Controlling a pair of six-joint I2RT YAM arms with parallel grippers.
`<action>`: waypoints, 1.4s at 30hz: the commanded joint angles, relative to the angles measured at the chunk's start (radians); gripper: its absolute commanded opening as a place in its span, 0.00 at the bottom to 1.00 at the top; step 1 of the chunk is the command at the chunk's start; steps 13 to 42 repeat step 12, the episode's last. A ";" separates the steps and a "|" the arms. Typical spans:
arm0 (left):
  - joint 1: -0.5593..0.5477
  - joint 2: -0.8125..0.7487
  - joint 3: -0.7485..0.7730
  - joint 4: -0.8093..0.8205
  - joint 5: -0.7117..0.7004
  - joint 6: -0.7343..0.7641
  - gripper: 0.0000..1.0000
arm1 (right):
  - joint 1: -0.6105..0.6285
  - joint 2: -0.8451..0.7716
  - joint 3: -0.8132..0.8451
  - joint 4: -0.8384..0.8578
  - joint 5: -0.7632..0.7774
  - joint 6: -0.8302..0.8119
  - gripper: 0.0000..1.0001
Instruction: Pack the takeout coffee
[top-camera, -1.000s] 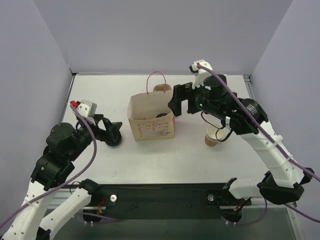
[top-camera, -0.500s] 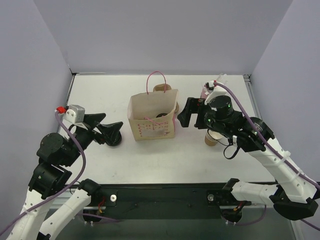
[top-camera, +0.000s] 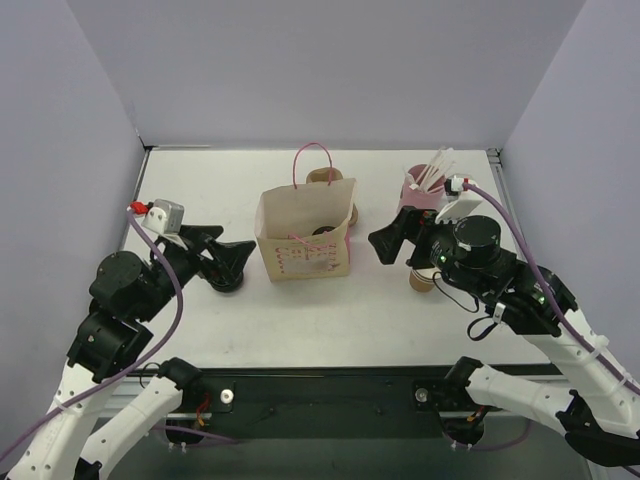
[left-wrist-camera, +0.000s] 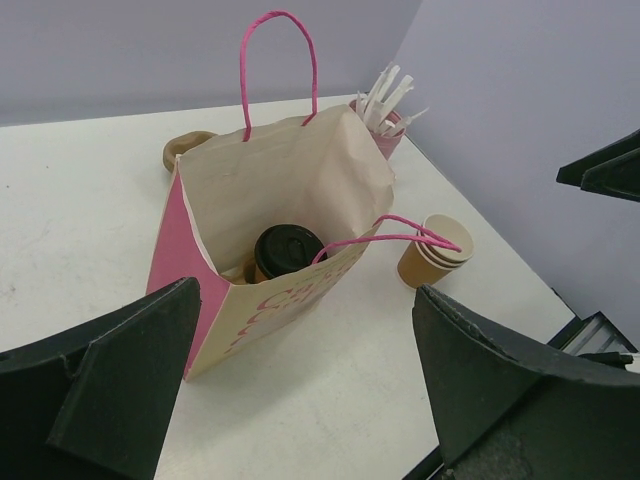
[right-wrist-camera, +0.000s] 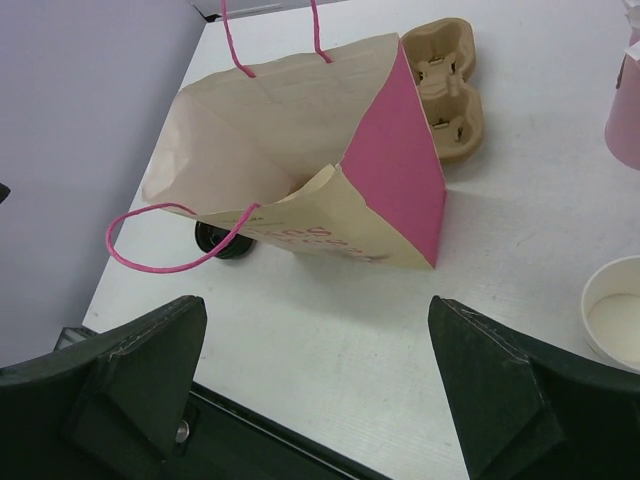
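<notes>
A stack of kraft-brown paper cups (left-wrist-camera: 434, 252) stands on the table right of the paper bag (top-camera: 303, 240); in the top view the stack (top-camera: 421, 281) is mostly hidden under my right arm. One open cup (right-wrist-camera: 618, 312) shows its white inside at the right edge of the right wrist view. A cup with a black lid (left-wrist-camera: 285, 251) stands inside the bag (left-wrist-camera: 280, 190). My left gripper (top-camera: 231, 262) is open and empty left of the bag. My right gripper (top-camera: 386, 245) is open and empty right of the bag (right-wrist-camera: 330, 170).
A pink cup with white sticks (top-camera: 421, 184) stands at the back right. A brown pulp two-hole tray (right-wrist-camera: 448, 92) lies behind the bag. Black lids (right-wrist-camera: 224, 242) lie on the table left of the bag, under my left gripper. The bag's pink handles stand up and hang outward.
My right gripper has drawn back from the bag's upper right corner, moving right and toward the near edge. My left gripper has stayed close to the bag's left side.
</notes>
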 joint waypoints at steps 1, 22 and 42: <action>-0.003 -0.012 -0.012 0.065 0.013 -0.020 0.97 | 0.008 -0.003 -0.014 0.047 0.024 0.006 1.00; -0.002 -0.018 -0.016 0.059 0.001 -0.017 0.97 | 0.008 0.018 0.003 0.047 0.021 -0.001 1.00; -0.002 -0.018 -0.016 0.059 0.001 -0.017 0.97 | 0.008 0.018 0.003 0.047 0.021 -0.001 1.00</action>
